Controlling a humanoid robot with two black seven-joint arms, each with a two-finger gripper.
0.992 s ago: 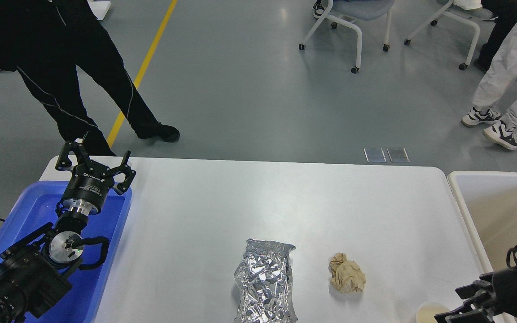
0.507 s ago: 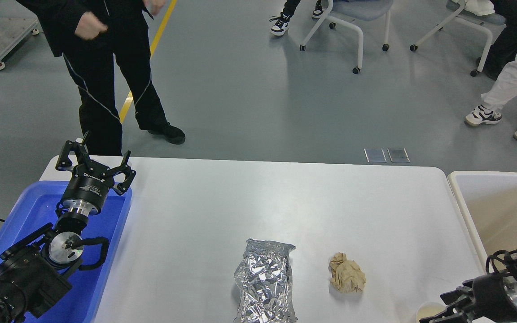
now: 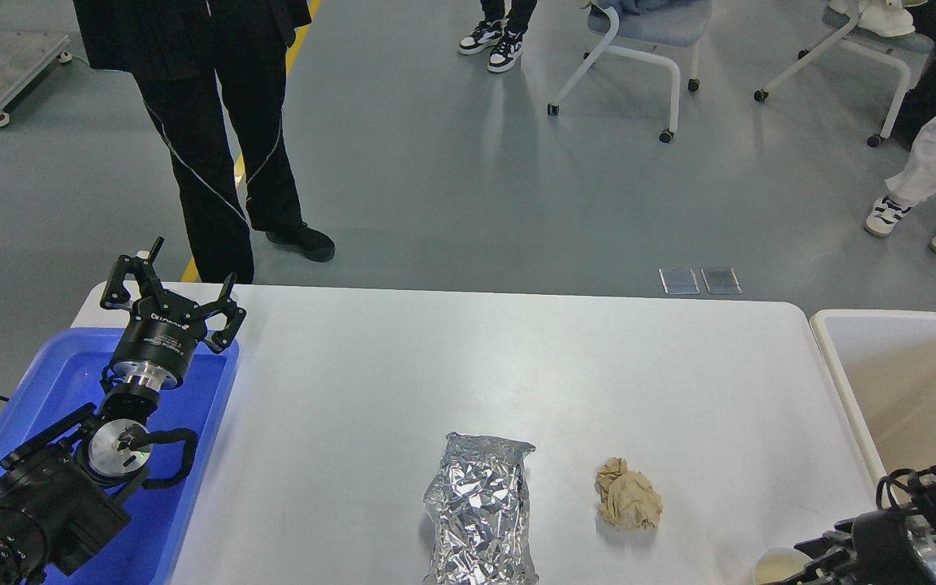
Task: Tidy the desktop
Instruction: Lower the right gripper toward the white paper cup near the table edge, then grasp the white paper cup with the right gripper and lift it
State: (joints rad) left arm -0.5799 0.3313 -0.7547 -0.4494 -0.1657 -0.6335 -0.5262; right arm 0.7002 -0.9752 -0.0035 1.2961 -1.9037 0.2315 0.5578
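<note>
At the desk's (image 3: 452, 357) near edge, slightly right of the middle, lies a crumpled foil packet (image 3: 482, 510), its lower end cut off by the frame. Just right of it, apart from it, sits a wad of tan paper (image 3: 629, 504). Toward the near right corner stands a cup (image 3: 778, 565) with a pale inside; whether anything is in it cannot be told.

The right gripper (image 3: 813, 561) comes in low at that corner, dark and partly cut off, right beside the cup. I cannot tell whether its fingers are spread or clenched, nor whether they touch the cup.

The left arm rises from the near left corner over a blue tray (image 3: 206, 406) that lies along the desk's left edge; the tray's visible floor is bare. The left gripper (image 3: 169, 294) points up and away over the tray's far end, its fingers (image 3: 224, 313) spread wide and released, grasping nothing. White lettering on its black collar is too small to read.

Off the desk's right edge stands a beige bin (image 3: 890, 366) with a white rim, nothing visible in it.

The white desk fills the middle of the view, its far edge toward the grey floor (image 3: 452, 162), where a person in black (image 3: 208, 122) stands beyond the far left corner.
</note>
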